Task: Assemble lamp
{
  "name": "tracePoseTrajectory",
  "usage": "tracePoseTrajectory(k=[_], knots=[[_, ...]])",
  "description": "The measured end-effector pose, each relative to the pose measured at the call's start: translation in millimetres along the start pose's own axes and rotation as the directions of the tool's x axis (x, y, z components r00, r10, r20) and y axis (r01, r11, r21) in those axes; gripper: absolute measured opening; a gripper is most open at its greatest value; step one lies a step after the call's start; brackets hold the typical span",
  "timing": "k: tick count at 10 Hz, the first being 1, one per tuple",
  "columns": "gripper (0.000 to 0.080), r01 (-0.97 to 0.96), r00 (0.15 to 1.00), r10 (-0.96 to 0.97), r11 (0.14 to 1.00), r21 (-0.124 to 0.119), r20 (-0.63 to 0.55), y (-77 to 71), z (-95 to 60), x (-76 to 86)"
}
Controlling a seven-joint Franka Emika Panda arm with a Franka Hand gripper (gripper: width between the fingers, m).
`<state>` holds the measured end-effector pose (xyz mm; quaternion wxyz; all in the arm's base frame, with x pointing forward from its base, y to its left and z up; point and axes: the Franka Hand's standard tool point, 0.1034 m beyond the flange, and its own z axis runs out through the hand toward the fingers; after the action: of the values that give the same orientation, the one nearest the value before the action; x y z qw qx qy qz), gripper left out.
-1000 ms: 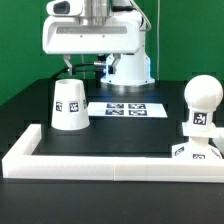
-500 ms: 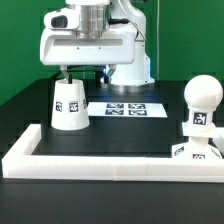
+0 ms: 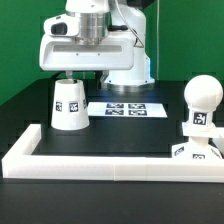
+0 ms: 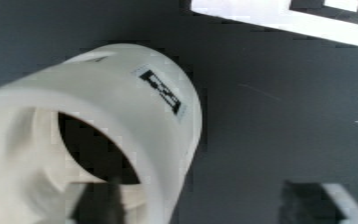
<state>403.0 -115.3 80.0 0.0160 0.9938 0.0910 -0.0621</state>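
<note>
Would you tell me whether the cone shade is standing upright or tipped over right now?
Upright: the cone shade stands on its wide end on the black table, narrow end up under the gripper.

The gripper (image 3: 66,74) has come down and moved toward the exterior view's left, from above and behind the cone shade (image 3: 68,104) to directly over its top. Its fingers (image 4: 101,203) now reach the shade's rim, one inside the opening.
</note>
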Motion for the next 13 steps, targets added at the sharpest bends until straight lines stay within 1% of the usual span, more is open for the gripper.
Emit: tracePoseTrajectory(k=[1, 2, 3, 4, 9, 10, 11, 13], knots=[[0.0244, 0.0, 1.0, 0.0, 1.0, 0.0, 0.0, 0.0, 0.0, 0.0], [0.0244, 0.0, 1.0, 0.0, 1.0, 0.0, 0.0, -0.1, 0.0, 0.0], [0.0101, 0.001, 1.0, -0.001, 1.0, 0.0, -0.001, -0.1, -0.4, 0.4], [0.0045, 0.001, 1.0, -0.001, 1.0, -0.001, -0.003, -0.2, -0.8, 0.7], [0.0045, 0.001, 1.0, -0.001, 1.0, 0.001, -0.002, -1.2, -1.5, 1.0], [0.0045, 0.005, 1.0, -0.005, 1.0, 0.013, 0.007, -10.0, -9.1, 4.2], [0.0045, 0.008, 1.0, -0.008, 0.999, 0.031, 0.011, -22.8, -24.4, 11.6], [0.0045, 0.013, 1.0, -0.015, 0.998, 0.054, 0.027, -39.6, -53.7, 31.6]])
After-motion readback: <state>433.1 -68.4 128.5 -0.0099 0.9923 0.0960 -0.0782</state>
